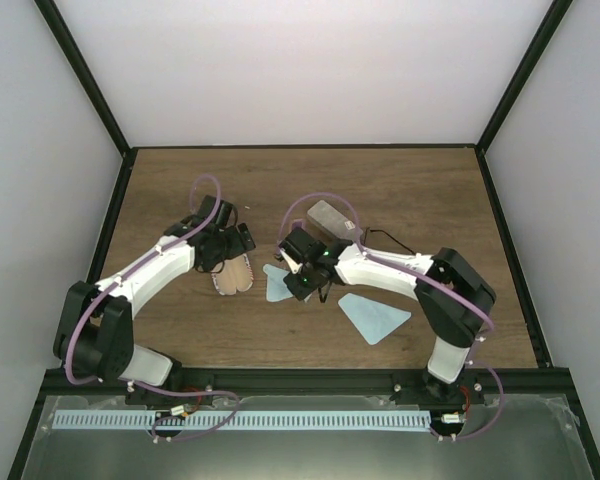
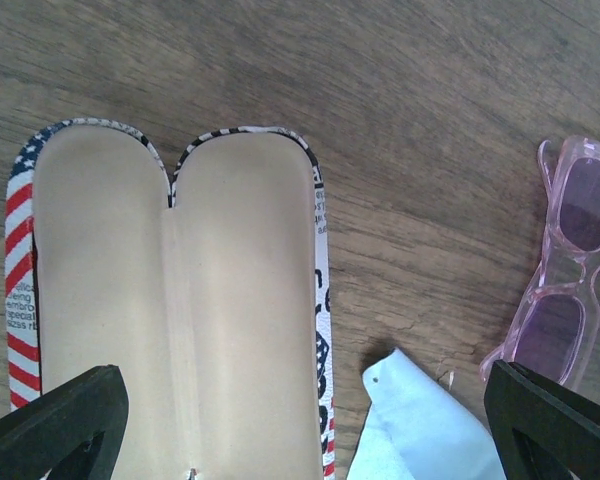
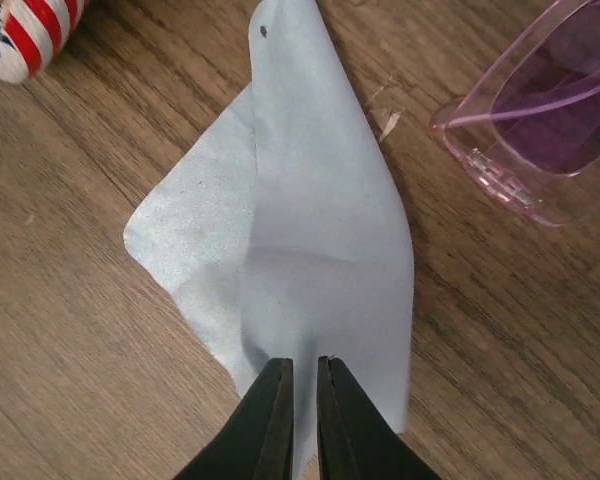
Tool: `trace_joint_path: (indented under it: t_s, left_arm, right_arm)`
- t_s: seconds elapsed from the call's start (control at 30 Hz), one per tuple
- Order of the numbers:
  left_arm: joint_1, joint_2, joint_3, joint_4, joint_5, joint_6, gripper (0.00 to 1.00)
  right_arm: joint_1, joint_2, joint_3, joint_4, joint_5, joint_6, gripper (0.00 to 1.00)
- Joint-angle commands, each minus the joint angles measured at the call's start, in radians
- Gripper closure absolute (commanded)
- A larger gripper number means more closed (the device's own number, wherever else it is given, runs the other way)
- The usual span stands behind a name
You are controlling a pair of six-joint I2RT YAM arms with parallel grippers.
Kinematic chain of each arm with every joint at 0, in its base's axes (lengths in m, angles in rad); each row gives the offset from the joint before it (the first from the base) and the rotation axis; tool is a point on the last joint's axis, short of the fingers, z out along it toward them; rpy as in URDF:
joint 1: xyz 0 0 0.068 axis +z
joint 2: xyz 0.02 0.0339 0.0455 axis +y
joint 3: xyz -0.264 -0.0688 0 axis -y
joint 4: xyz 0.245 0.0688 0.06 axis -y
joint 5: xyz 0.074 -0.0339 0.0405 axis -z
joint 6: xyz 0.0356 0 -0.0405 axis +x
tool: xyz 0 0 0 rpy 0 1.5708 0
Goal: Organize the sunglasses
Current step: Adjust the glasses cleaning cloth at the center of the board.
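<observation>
Brown wood-grain counter (image 1: 400, 190) fills the floor of a white-walled booth with black posts. Left of centre in the overhead view, an open stars-and-stripes glasses case (image 2: 210, 300) lies flat with its cream lining up. The left gripper (image 2: 300, 425) hangs over it, jaws spread as wide as they go and holding nothing.

The pink-tinted sunglasses (image 2: 570, 270) lie on the wood at the right edge of the left wrist view, apart from the case. A light blue cloth (image 3: 310, 230) sits between the two, toward the bottom of that view. The right gripper (image 3: 302, 400) is at the cloth's lower edge in its own wrist view, jaws almost closed with only a thin slit between them. Whether they pinch the fabric I cannot tell.

Near the middle of the overhead view sits a grey case (image 1: 328, 215). Just right of it is what looks like a thin black wire-framed pair (image 1: 390, 238), too small to make out. A second blue cloth (image 1: 373, 317) lies lower right of centre.
</observation>
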Motion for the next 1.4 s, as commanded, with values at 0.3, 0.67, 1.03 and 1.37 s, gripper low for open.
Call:
trace_joint_path:
  t_s: [0.3,0.67,1.03,1.37]
  left_arm:
    - [0.004,0.014,-0.036,0.03,0.049,0.008,0.0]
    - [0.005,0.023,-0.044,0.025,0.045,0.012,0.0]
    - [0.004,0.036,-0.047,0.028,0.047,0.019,0.0]
    - [0.004,0.042,-0.047,0.023,0.049,0.027,0.0]
  right_arm:
    - [0.006,0.016,0.049,-0.014,0.004,-0.005,0.85]
    - [0.008,0.066,0.067,-0.04,-0.004,-0.03,0.68]
    - [0.025,0.042,0.039,-0.046,-0.015,-0.025,0.71]
    - [0.036,0.062,0.028,-0.051,-0.015,-0.011,0.71]
